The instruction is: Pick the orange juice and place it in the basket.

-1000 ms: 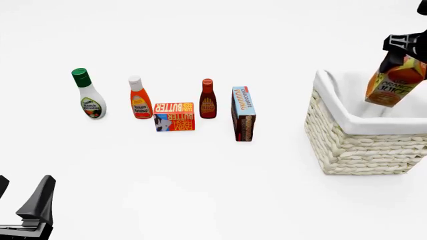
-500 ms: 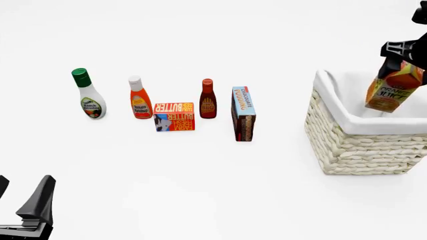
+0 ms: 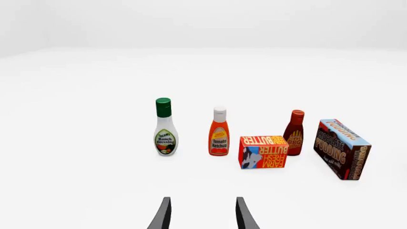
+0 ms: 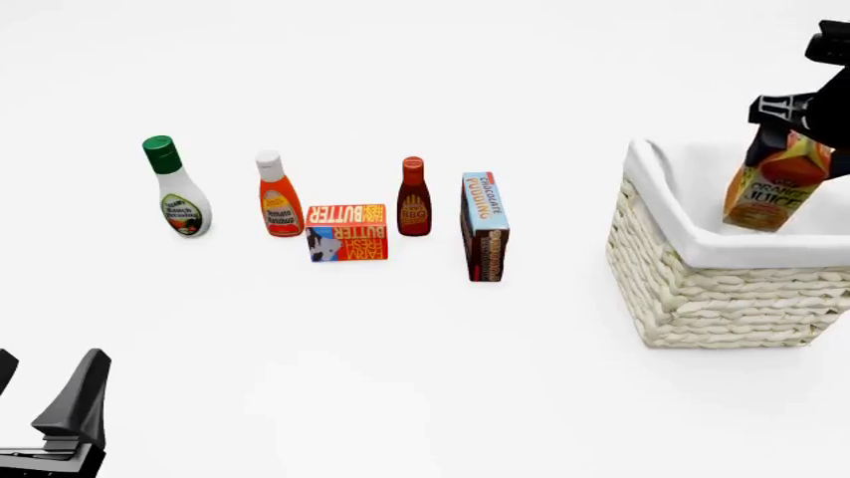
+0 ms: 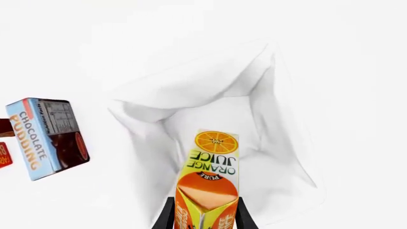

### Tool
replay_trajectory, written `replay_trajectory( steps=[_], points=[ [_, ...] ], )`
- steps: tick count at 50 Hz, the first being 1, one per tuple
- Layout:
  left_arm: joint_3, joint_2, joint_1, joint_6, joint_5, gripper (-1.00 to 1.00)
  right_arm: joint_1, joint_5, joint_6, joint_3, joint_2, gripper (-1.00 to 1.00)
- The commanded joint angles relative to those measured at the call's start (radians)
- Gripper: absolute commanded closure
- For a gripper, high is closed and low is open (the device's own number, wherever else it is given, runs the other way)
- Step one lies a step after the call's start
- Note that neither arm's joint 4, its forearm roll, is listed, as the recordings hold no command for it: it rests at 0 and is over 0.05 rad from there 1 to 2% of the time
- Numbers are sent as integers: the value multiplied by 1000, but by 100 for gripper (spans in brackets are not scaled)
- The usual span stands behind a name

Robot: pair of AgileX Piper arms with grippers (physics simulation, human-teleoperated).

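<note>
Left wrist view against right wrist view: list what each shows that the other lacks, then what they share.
Only the left wrist view shows the ranch bottle, ketchup bottle and the open left gripper. Only the right wrist view shows the orange juice, held by the right gripper over the basket. Both show the chocolate pudding box, the BBQ bottle and the butter box, the last two only slivers in the right view.

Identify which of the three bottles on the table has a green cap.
The white ranch dressing bottle, leftmost in the front view; the other two have white and dark red caps.
</note>
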Motion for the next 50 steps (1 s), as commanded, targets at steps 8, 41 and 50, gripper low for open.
replay_trajectory(
  steps=[8,41,50],
  points=[
    [1,-3,0,1,1,-100,21,0,35,-33,55,100],
    [1,-3,0,1,1,-100,18,0,29,-74,145,100],
    [1,-2,0,1,1,-100,17,0,32,-74,159,100]
  ],
)
